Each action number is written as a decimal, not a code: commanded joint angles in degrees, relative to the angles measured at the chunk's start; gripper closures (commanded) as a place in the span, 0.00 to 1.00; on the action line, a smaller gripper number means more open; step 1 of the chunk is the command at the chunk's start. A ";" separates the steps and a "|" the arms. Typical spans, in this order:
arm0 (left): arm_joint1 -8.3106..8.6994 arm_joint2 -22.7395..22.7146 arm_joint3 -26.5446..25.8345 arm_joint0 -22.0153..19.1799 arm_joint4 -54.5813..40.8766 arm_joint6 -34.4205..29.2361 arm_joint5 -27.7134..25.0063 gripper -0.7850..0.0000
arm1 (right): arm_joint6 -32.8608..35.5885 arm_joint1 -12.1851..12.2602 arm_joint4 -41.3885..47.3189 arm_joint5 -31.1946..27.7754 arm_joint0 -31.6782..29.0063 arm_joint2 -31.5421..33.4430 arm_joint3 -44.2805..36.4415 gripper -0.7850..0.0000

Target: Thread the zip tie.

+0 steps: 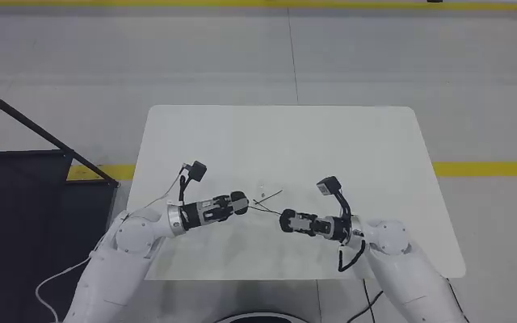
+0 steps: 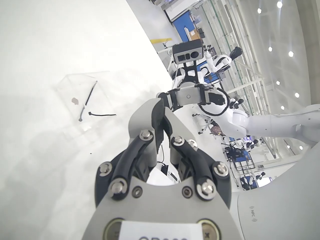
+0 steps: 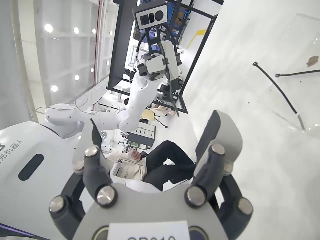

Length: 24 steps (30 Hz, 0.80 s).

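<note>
Two black zip ties (image 1: 266,211) lie flat on the white table (image 1: 363,145), in the gap btw. the two grippers, on the robot's side of the tabletop; neither is held, neither is threaded, and each lies as an open strand. In the left wrist view the first tie (image 2: 91,93) lies partly across a clear plastic sheet (image 2: 72,83), w/ a small brown speck (image 2: 74,100) just beside it on the sheet; the second tie (image 2: 102,115) lies near it, one end close to an end of the first, the two splayed like a V; cannot tell whether they touch. In the right wrist view both strands show again beside the sheet (image 3: 287,123) and the speck (image 3: 312,61); one strand runs under or over the sheet's edge, can't tell which.

Left gripper (image 1: 240,202) (image 2: 162,113) is over the table at the left of the ties; its fingers are pressed together, pads meeting, a third black zip tie held btw. them. Right gripper (image 1: 285,220) (image 3: 153,121) is opposite, at the right of the ties; its fingers are spread wide w/ nothing btw. them. The grippers point roughly at each other, near but apart; from above, one strand spans most of the gap from one to the other.
</note>
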 commanded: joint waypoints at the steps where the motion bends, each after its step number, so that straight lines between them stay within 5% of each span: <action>1: 0.05 0.25 0.11 -0.15 -0.01 0.10 -0.24 1.00 | 0.62 -0.21 1.08 -0.24 0.91 -0.96 1.20 0.15; 24: 0.73 2.36 0.61 -0.99 0.47 0.32 -0.79 1.00 | 1.87 -1.02 3.94 -1.77 5.13 -4.55 7.56 0.55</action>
